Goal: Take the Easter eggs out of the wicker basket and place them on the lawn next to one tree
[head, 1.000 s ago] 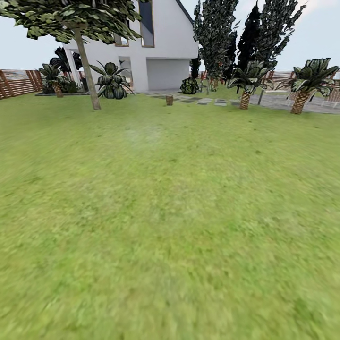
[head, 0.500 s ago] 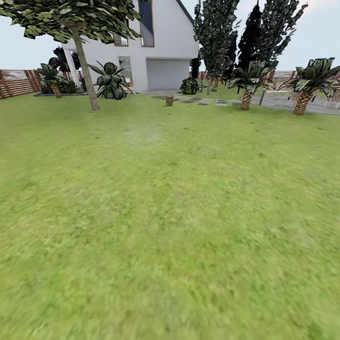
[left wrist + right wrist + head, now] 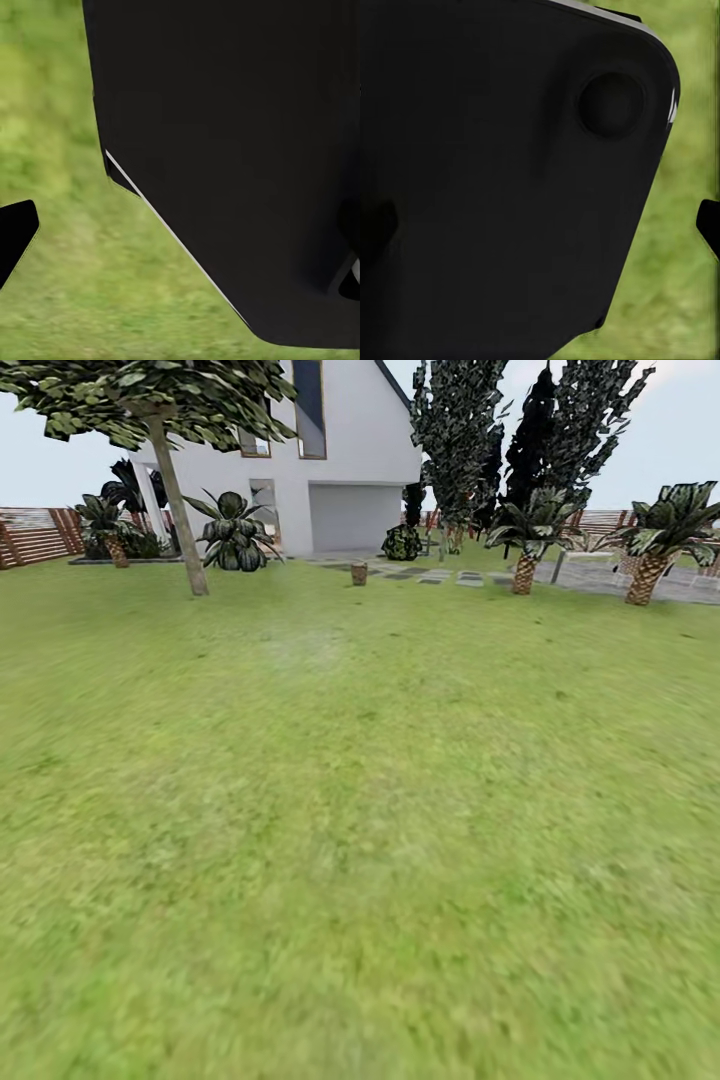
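Far across the lawn (image 3: 360, 810), near the stepping stones, stands a small brown object that looks like the wicker basket (image 3: 358, 572). It is too distant to make out any Easter eggs. A tree (image 3: 178, 510) with a straight pale trunk rises at the back left of the garden, well left of the basket. In the left wrist view one dark fingertip (image 3: 15, 236) shows over grass beside a black body panel. In the right wrist view a dark fingertip (image 3: 709, 229) shows the same way. I cannot see whether either gripper is open or shut.
A white house (image 3: 345, 460) stands behind the basket. Grey stepping-stone slabs (image 3: 440, 576) run to its right. Short palms (image 3: 523, 560) (image 3: 645, 565), dark narrow trees (image 3: 460, 440), a leafy bush (image 3: 235, 535) and a slat fence (image 3: 35, 535) line the back.
The whole head view has shifted slightly, with far things spreading outward a little, so the camera has crept forward. Nothing in the garden has moved itself.
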Tool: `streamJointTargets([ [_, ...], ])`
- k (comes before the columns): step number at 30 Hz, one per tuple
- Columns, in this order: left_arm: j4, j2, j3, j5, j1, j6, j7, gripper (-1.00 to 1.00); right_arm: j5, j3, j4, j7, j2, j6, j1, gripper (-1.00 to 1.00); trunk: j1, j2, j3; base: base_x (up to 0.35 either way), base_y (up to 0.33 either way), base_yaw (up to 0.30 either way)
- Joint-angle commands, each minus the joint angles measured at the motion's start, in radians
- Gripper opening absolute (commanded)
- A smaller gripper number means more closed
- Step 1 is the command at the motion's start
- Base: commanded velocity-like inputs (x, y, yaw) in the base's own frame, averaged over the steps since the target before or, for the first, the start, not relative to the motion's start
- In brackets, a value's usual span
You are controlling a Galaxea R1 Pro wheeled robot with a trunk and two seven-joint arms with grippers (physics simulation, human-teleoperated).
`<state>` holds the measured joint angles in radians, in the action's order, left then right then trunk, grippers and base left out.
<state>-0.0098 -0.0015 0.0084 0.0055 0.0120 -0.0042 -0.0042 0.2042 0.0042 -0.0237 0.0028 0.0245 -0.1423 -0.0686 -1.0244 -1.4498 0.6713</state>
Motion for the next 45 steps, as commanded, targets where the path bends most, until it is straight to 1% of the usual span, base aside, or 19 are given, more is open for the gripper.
streamJointTargets([
  [1,-0.001,0.000,0.001,0.001,0.000,0.000,0.000,1.00,0.004,0.000,0.001,0.000,0.000,-0.003,0.000,1.00,-0.001,0.000,0.001,0.340,0.000,0.000],
  [45,-0.001,0.000,0.001,0.001,0.000,0.000,0.000,1.00,0.007,0.000,0.004,0.000,0.000,0.001,0.000,1.00,-0.001,0.000,0.001,0.340,0.000,0.000],
])
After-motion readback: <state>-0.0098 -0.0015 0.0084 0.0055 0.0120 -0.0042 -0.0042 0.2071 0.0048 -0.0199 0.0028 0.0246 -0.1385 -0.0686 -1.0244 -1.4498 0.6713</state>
